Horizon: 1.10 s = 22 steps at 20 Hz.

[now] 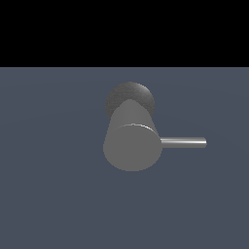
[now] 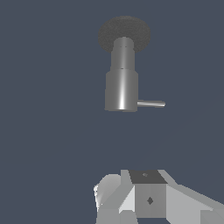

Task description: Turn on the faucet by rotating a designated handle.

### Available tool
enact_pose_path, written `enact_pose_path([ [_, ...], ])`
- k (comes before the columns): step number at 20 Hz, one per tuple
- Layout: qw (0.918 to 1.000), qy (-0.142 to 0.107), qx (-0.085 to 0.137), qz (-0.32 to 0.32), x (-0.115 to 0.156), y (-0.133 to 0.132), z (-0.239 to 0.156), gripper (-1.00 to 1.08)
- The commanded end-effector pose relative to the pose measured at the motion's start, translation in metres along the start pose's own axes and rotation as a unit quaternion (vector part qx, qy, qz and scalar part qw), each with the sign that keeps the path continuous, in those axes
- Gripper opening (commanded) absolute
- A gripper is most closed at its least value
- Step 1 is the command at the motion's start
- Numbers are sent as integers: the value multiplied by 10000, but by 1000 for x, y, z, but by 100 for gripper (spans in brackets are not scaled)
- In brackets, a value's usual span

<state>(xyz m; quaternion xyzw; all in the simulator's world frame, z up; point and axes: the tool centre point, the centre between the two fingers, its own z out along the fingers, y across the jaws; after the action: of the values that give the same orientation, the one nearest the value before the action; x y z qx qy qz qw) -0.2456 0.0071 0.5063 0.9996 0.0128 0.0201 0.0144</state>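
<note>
Wrist view shows only part of the claw (image 2: 151, 199): pale, blocky grey housing with a dark square face, cut off by the picture's edge, so the fingers are out of sight and I cannot tell whether it is spread or pressed together. It holds nothing that can be seen and sits well apart from the faucet (image 2: 122, 85), with bare blue-grey ground (image 2: 48, 131) between them. In this view the faucet is a matte grey cylinder, thicker at its near end and narrower toward a dark, rough-looking round base (image 2: 124, 31) resting on the ground. The handle (image 2: 151, 103), a thin shiny metal rod, sticks straight out of the side of the thick section close to its free end. The exterior view does not show the arm at all. There the faucet (image 1: 131, 141) stands near the middle of the ground (image 1: 48, 194), its flat round end facing the camera and the dark base (image 1: 130, 95) behind it, and the handle (image 1: 184, 142) points level toward the exterior view's right. A black band fills the upper part of that picture beyond the far edge of the ground.
</note>
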Motion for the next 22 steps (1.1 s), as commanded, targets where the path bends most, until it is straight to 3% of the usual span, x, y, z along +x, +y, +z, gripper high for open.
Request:
enact_pose_path([
  [1, 10000, 0, 0, 0, 0, 0, 0, -100],
  [15, 9996, 56, 118, -232, 5, -6, 2, -100],
  [22, 9981, 286, 493, -227, 7, -3, -5, -100],
])
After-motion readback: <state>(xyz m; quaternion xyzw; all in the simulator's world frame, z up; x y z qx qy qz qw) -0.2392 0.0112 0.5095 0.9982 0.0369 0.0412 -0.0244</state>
